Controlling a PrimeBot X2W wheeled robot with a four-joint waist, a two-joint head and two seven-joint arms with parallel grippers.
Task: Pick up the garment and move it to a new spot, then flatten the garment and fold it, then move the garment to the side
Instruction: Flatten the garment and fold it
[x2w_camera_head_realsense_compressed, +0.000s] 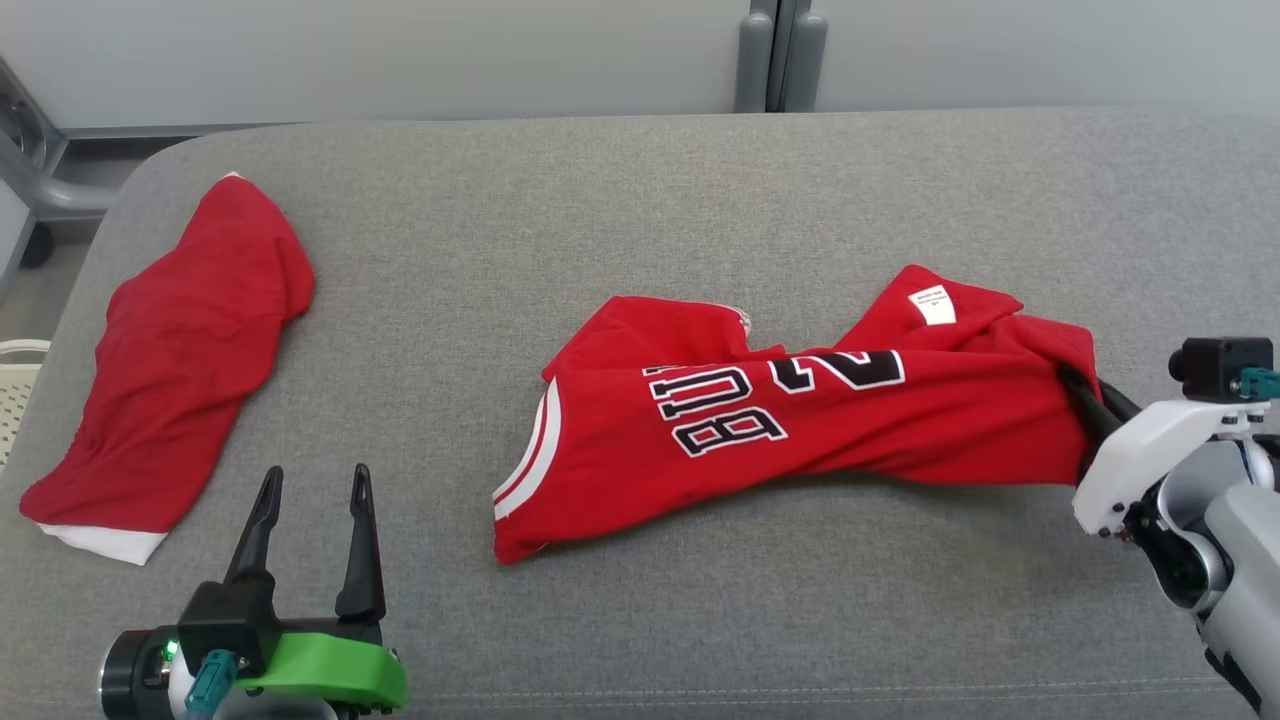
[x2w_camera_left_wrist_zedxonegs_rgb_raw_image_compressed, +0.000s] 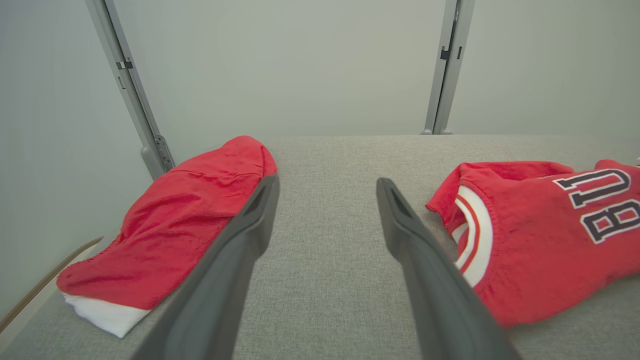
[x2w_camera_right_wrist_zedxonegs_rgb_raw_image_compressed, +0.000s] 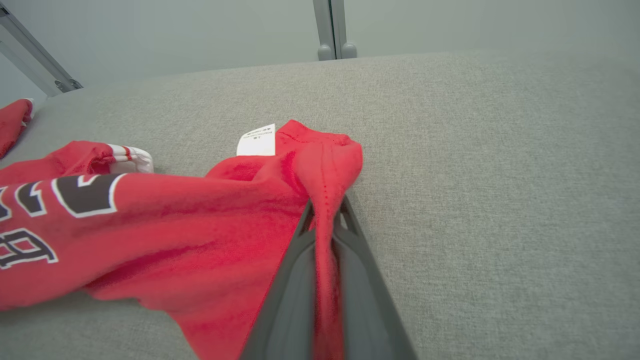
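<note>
The garment (x2w_camera_head_realsense_compressed: 800, 420) is a red jersey with black, white-edged lettering, lying crumpled across the middle of the grey table (x2w_camera_head_realsense_compressed: 640, 200). My right gripper (x2w_camera_head_realsense_compressed: 1075, 385) is shut on its right edge, where red cloth (x2w_camera_right_wrist_zedxonegs_rgb_raw_image_compressed: 327, 200) is pinched between the two dark fingers and bunches up over their tips. A white label (x2w_camera_right_wrist_zedxonegs_rgb_raw_image_compressed: 256, 140) shows just behind the grip. My left gripper (x2w_camera_head_realsense_compressed: 312, 475) stands open at the lower left, holding nothing, with bare table between its fingers. The jersey's white-and-red trimmed opening (x2w_camera_left_wrist_zedxonegs_rgb_raw_image_compressed: 472, 235) lies to the right of that gripper.
A second red garment (x2w_camera_head_realsense_compressed: 175, 370) with a white hem (x2w_camera_left_wrist_zedxonegs_rgb_raw_image_compressed: 170, 225) lies at the table's left end, close to the edge; it also lies left of my left fingers. A pale basket (x2w_camera_head_realsense_compressed: 15, 390) stands beyond that edge. Grey wall panels and a post (x2w_camera_head_realsense_compressed: 780, 55) rise behind.
</note>
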